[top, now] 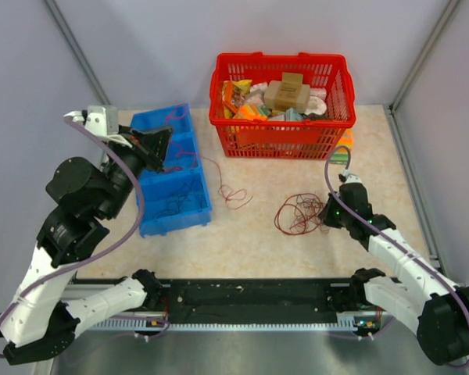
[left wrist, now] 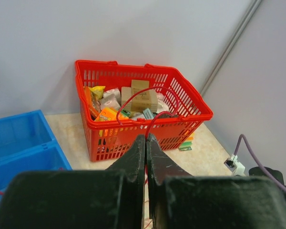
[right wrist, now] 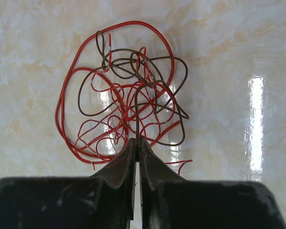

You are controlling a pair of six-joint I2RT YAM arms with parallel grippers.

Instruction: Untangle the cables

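Note:
A loose bundle of thin red and dark-red cables [top: 299, 214] lies on the table right of centre; in the right wrist view the bundle [right wrist: 124, 95] spreads just ahead of the jaws. My right gripper [top: 329, 211] [right wrist: 137, 139] is low at the bundle's right edge, shut on one dark-red cable. My left gripper [top: 162, 145] [left wrist: 146, 137] is raised over the blue bin and shut on a single red cable [left wrist: 133, 98]. That cable trails down to a small loop on the table [top: 234, 195].
A blue divided bin [top: 189, 217] at the left holds some thin dark wires. A red basket [top: 281, 133] full of packets stands at the back centre, also in the left wrist view [left wrist: 181, 121]. Grey walls enclose the table. A black rail runs along the near edge [top: 250, 295].

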